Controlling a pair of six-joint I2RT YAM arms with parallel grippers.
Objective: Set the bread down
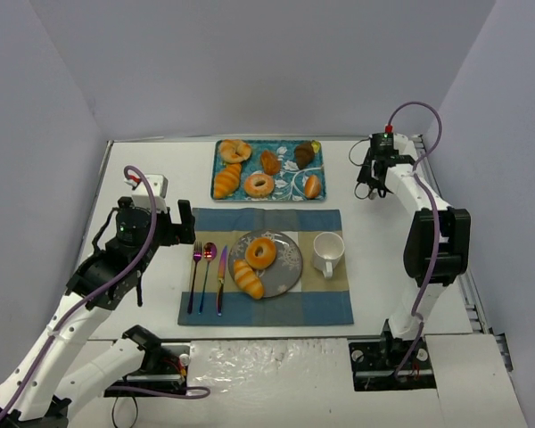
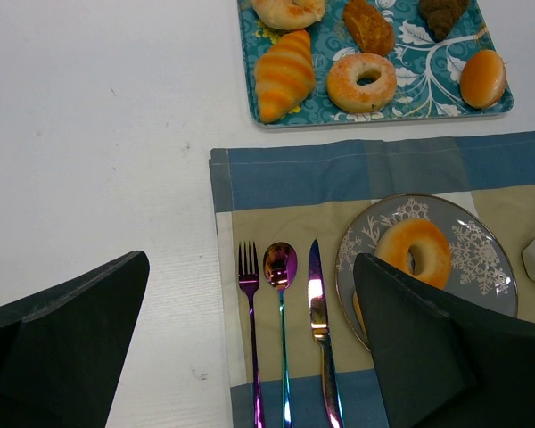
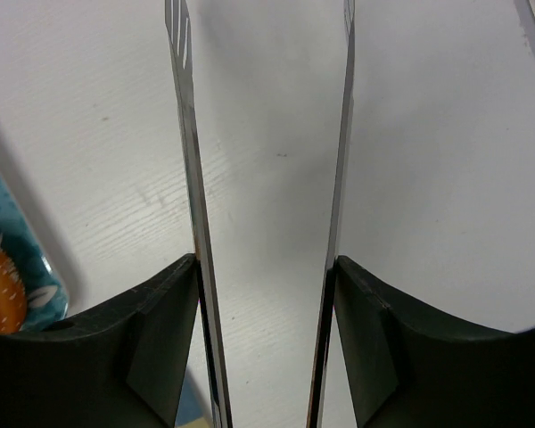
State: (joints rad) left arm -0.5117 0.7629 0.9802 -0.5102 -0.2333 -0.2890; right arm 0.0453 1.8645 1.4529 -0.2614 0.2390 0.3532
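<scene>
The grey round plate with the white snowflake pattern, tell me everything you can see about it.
The grey round plate looks glazed and slightly shiny, with white snowflake and branch prints. It lies flat in the middle of the blue and tan checked placemat. Two golden-orange pastries rest on it: a ring-shaped bun near its middle and a long ridged roll at its near left edge. A white cup stands to its right, an iridescent knife to its left.

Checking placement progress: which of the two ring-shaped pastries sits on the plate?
The golden-orange ring bun, on the grey snowflake plate; the paler glazed donut lies on the teal tray.
</scene>
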